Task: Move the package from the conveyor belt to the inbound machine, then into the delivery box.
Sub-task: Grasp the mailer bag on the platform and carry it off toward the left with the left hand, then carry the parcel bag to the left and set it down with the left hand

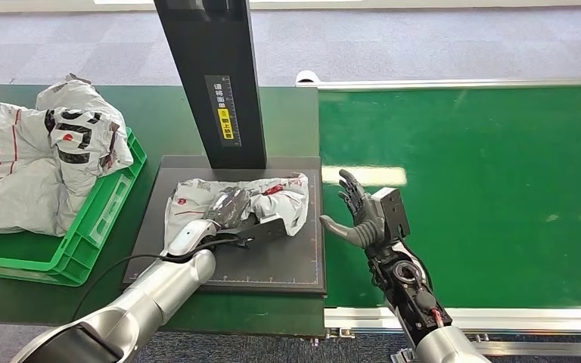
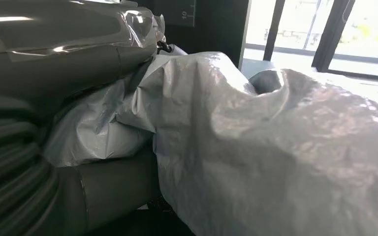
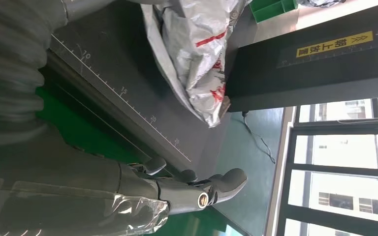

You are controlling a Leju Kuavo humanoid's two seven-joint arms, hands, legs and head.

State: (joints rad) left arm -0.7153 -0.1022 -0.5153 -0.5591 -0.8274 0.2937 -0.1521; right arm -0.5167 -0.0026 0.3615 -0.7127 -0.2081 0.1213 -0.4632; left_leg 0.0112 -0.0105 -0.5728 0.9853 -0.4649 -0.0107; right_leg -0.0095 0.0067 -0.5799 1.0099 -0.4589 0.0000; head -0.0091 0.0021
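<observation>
A crumpled white-grey package (image 1: 280, 198) with red marks lies on the black platform (image 1: 287, 261) of the inbound machine, at the foot of its black column (image 1: 212, 76). My left hand (image 1: 231, 208) grips the package from its near-left side, dark fingers on top. In the left wrist view the package (image 2: 275, 147) sits between the thumb (image 2: 108, 187) and the fingers (image 2: 54, 29). My right hand (image 1: 359, 212) is open above the green conveyor belt (image 1: 484, 189), just right of the platform, holding nothing. The right wrist view shows that hand (image 3: 177, 189) apart from the package (image 3: 197, 54).
A green crate (image 1: 102, 219) stands left of the platform, piled with several white packages (image 1: 38, 151). A black cable runs from my left arm across the table's front. The belt's metal rail (image 1: 499, 318) lies along the near edge.
</observation>
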